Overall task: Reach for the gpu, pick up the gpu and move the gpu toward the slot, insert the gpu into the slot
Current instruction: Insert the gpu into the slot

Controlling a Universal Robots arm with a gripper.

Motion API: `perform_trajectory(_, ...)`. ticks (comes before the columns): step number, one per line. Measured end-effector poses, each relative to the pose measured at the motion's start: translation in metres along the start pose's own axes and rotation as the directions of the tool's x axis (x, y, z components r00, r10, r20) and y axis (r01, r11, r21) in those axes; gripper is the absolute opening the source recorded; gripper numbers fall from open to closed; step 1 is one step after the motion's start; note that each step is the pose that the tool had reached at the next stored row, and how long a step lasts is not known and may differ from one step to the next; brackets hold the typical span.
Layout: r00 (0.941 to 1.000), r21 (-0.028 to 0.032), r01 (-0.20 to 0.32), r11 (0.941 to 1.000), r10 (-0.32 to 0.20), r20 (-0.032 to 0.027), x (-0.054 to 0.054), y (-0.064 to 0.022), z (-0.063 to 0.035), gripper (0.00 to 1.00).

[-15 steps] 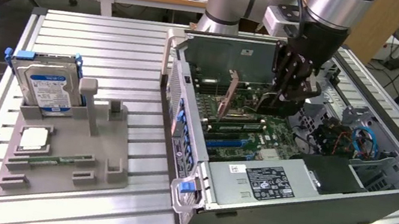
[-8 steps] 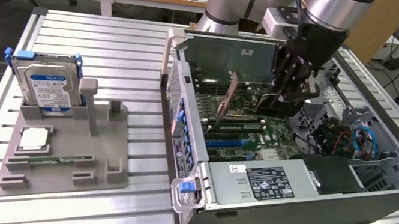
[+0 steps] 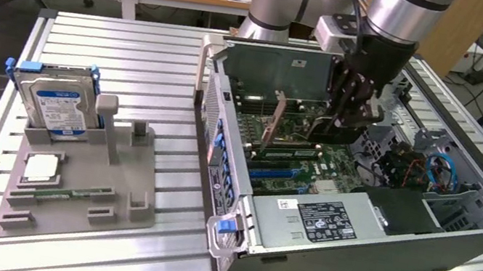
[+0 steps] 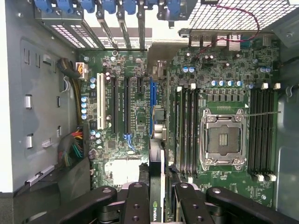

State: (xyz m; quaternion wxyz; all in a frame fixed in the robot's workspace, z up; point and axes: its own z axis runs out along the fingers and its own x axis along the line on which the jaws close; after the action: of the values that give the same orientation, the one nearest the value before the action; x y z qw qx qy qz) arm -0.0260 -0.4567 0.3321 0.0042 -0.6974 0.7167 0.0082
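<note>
Nearest the wrist camera, the pincer has its dark fingers closed part-way on the gpu, which is seen edge-on between them: a card with a black cooler shroud and a green-and-white logo on its upper edge. It looks held by that upper edge, card hanging downward toward the motherboard, though the contact itself is partly hidden by the finger links.

Judging by its build, the card should be light and stiff, but delicate. Its board carries small soldered parts and its lower edge carries the contacts, so the bare upper edge is the sensible place to grip, as here. A smooth card can also pivot or slip between narrow pads, so the grip wants to sit near the middle of its length.

Just beyond the card lie the expansion slots: two long black ones, a white one beside them and a blue one roughly in line with the card's edge. Further on are the empty processor socket and the memory slots.

From the exterior view, the arm reaches down into the open computer case, with the pincer low over the motherboard. Well apart, on the surface toward that view's left, a grey fixture holds a blue-labelled hard drive upright.
</note>
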Motion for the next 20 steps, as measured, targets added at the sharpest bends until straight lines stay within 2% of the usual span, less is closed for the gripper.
perform_trajectory(20,1.0000,0.0001,0.000,1.0000,0.000,0.0002,0.0001,0.0002,0.0059,0.26)
